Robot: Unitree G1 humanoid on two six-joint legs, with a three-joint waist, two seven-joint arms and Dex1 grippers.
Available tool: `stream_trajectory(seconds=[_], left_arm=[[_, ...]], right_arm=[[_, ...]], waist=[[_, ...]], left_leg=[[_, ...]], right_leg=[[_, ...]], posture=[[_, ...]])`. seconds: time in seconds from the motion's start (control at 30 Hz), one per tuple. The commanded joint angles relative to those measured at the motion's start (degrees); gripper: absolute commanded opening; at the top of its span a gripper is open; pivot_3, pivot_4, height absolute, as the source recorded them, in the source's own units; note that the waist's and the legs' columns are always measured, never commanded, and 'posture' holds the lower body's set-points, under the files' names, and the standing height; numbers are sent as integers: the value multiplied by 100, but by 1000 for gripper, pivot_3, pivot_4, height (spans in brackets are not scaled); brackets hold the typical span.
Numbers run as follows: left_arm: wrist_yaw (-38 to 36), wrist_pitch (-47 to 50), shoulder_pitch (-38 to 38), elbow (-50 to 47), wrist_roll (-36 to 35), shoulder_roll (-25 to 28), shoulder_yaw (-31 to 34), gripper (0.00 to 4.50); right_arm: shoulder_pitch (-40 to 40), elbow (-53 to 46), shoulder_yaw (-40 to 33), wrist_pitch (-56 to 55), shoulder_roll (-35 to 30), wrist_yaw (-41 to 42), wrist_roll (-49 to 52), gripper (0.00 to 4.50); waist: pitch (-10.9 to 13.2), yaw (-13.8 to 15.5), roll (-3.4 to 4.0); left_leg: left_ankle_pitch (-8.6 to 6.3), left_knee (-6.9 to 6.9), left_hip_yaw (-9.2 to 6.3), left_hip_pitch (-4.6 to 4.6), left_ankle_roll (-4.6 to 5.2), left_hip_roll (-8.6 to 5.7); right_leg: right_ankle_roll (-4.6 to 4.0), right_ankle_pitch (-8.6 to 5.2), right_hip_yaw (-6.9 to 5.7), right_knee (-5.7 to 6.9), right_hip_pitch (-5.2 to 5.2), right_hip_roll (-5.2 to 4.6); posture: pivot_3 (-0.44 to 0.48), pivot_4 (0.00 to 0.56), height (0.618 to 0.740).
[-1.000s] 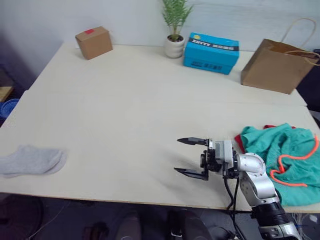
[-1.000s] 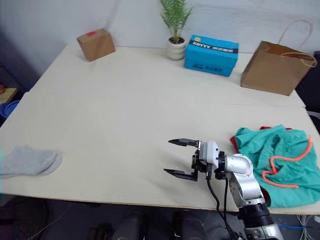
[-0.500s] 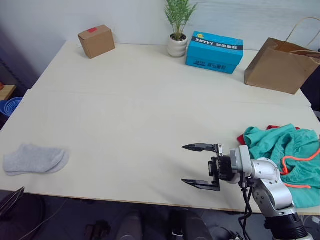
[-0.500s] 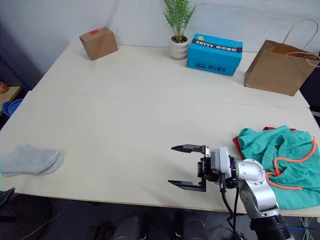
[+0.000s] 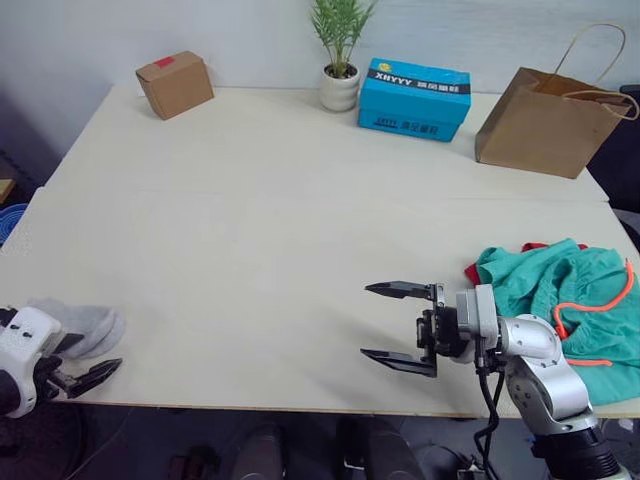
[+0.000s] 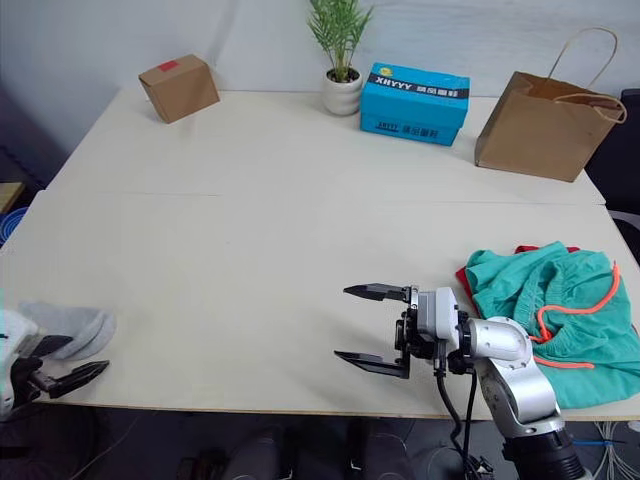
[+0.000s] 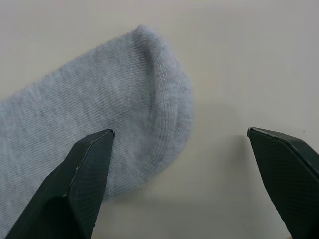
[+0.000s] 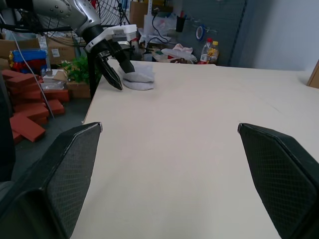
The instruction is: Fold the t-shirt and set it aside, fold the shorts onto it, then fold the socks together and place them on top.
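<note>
The grey socks lie together at the table's front left edge. My left gripper is open right at their toe end; in the left wrist view one finger sits over the socks and the other is off to the side on bare table. The teal shorts with an orange drawstring lie bunched at the front right, on top of the red t-shirt, of which only edges peek out. My right gripper hovers open and empty just left of the shorts.
Along the back of the table stand a cardboard box, a potted plant, a blue box and a brown paper bag. The socks lie close to the table's front edge.
My left gripper has come into view at the front left and reached the socks. The right gripper stays open near the shorts. The camera has shifted slightly.
</note>
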Motion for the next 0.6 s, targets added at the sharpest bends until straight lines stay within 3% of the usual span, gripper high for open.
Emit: stream_trajectory(seconds=[0.03,0.23,0.37,0.6], left_arm=[[-206,-78,-175,204,245,93,-291,3276],[-606,-349,-786,680,334,92,-621,1352],[-1225,-247,-1305,242,-210,14,-837,59],[-1371,717,-2790,-738,-773,-211,-2079,59]], right_arm=[[4,-246,-147,5,-99,-54,49,4500],[44,-332,-181,63,-104,-245,2,4500],[79,-336,-215,59,-155,-314,-34,4500],[108,-336,-332,25,-296,-391,-80,4500]], waist=[[1,4,3],[2,25,24],[2,53,24],[4,79,15]], left_leg=[[1,0,1,3,-1,0],[9,-2,3,8,-4,-2],[10,-1,3,5,-2,-7],[15,0,5,2,-1,-11]], right_leg=[[0,0,2,4,0,-1],[-1,1,5,12,-2,-4],[-1,1,4,12,-2,-10],[4,4,4,14,-2,-11]], posture=[[0,150,740],[0,150,740],[0,150,740],[0,150,740]])
